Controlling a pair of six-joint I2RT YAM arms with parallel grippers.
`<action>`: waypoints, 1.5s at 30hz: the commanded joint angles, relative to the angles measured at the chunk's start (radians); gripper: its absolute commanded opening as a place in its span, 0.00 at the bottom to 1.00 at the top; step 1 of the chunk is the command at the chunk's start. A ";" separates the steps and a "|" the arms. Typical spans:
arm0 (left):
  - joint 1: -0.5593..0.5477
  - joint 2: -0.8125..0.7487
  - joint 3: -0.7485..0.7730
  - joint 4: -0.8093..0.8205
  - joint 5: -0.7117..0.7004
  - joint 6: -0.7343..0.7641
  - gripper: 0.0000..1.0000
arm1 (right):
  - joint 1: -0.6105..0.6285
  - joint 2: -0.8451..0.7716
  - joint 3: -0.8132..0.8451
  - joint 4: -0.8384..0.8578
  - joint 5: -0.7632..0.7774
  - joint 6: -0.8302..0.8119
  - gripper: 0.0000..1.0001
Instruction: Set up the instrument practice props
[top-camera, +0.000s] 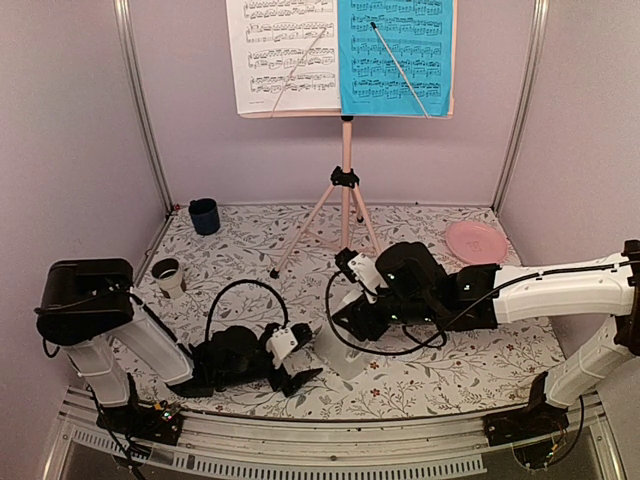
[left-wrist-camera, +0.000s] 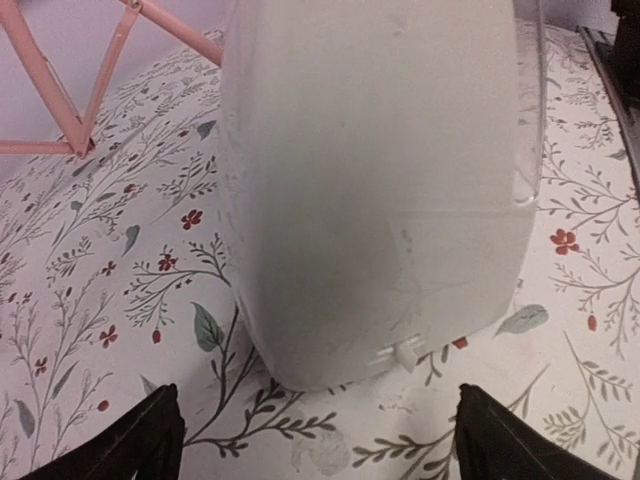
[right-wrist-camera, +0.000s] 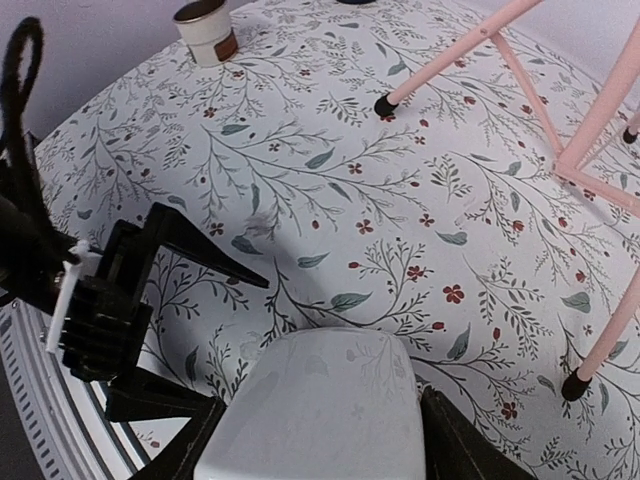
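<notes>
The pink tripod music stand (top-camera: 346, 190) stands at the back. A white sheet (top-camera: 282, 55) and a bright blue sheet (top-camera: 395, 55) of printed music rest on its desk. The white metronome (top-camera: 338, 358) stands on the floral cloth near the front middle. My right gripper (right-wrist-camera: 322, 420) is shut on the metronome (right-wrist-camera: 325, 370), one finger on each side. My left gripper (left-wrist-camera: 320, 400) is open, its fingertips (left-wrist-camera: 150, 440) spread wide just short of the metronome (left-wrist-camera: 380, 190), not touching it. In the top view the left gripper (top-camera: 298, 378) lies low, left of the metronome.
A dark blue cup (top-camera: 204, 215) sits at the back left and a pink plate (top-camera: 475, 241) at the back right. A small white paper cup (top-camera: 167, 277) stands at the left. The stand's legs (right-wrist-camera: 470, 45) spread over the cloth behind the metronome. Metal frame posts border the sides.
</notes>
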 joint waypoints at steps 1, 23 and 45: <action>0.004 -0.101 -0.053 0.036 -0.110 -0.062 0.97 | -0.005 0.047 0.110 0.012 0.156 0.174 0.33; 0.103 -0.313 -0.158 0.010 -0.102 -0.188 0.97 | 0.004 -0.109 0.082 0.023 0.110 0.292 0.99; 0.233 -0.462 -0.131 -0.163 0.068 -0.335 0.81 | -0.299 0.030 -0.362 0.476 -0.363 0.167 0.34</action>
